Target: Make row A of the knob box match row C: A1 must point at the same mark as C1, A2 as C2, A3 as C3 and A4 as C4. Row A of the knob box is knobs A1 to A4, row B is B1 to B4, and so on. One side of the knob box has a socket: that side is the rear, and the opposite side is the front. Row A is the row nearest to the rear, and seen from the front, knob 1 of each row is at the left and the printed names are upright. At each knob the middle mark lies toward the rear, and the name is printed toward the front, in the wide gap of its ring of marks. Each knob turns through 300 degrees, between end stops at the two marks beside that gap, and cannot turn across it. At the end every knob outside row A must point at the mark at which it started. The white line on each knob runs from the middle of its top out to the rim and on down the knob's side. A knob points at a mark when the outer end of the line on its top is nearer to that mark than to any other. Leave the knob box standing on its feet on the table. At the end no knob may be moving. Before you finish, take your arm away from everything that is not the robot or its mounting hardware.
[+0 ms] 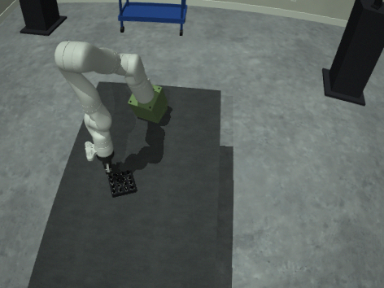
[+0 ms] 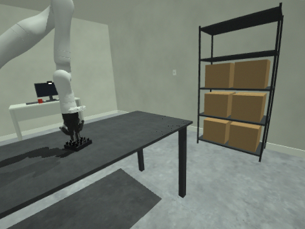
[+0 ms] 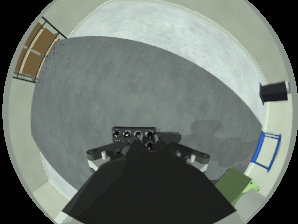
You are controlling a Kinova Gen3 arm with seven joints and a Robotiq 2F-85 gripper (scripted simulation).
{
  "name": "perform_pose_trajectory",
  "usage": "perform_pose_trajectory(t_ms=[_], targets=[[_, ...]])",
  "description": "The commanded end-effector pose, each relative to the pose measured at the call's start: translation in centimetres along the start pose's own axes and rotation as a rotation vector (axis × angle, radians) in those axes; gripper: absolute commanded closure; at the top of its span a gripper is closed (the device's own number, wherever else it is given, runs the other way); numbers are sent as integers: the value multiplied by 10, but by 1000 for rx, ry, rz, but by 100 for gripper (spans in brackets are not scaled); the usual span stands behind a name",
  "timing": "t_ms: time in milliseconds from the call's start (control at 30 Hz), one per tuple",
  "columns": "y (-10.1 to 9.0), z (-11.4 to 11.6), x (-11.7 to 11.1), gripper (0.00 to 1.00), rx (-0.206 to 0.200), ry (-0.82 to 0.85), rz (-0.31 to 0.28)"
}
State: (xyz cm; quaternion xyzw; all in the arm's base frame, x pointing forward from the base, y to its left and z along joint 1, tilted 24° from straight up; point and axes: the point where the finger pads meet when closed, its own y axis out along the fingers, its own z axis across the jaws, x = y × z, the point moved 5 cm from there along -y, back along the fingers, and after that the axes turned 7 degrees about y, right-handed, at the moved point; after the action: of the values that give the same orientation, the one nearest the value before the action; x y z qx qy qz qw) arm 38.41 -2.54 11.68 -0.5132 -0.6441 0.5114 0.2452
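The black knob box (image 1: 124,194) (image 2: 79,148) (image 3: 134,128) stands on the dark table, with several dark knobs on top. My gripper (image 1: 108,170) (image 2: 75,138) points down at the box, its fingertips low over or among the knobs by the edge nearest the arm in the top view. The fingers are close together with a narrow gap, and no knob shows clearly held. In the wrist view the far row of knobs shows, with pale marks around them; the gripper hides most nearer knobs and its own fingertips. The socket, printed names and white lines are too small to read.
The dark table (image 1: 175,228) (image 2: 129,129) (image 3: 100,90) carries the arm's green base block (image 1: 151,111) (image 3: 231,186). The arm's shadow falls beside the box. A blue cart (image 1: 152,13) (image 3: 267,150) and a shelf rack with cartons (image 2: 226,88) stand away from the table.
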Motion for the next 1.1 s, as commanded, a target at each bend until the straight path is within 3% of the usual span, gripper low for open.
perform_pose_trajectory(t_ms=[0, 1067], targets=[[6, 0, -2, 81, 0, 2, 2], [14, 1, -1, 81, 3, -1, 1]])
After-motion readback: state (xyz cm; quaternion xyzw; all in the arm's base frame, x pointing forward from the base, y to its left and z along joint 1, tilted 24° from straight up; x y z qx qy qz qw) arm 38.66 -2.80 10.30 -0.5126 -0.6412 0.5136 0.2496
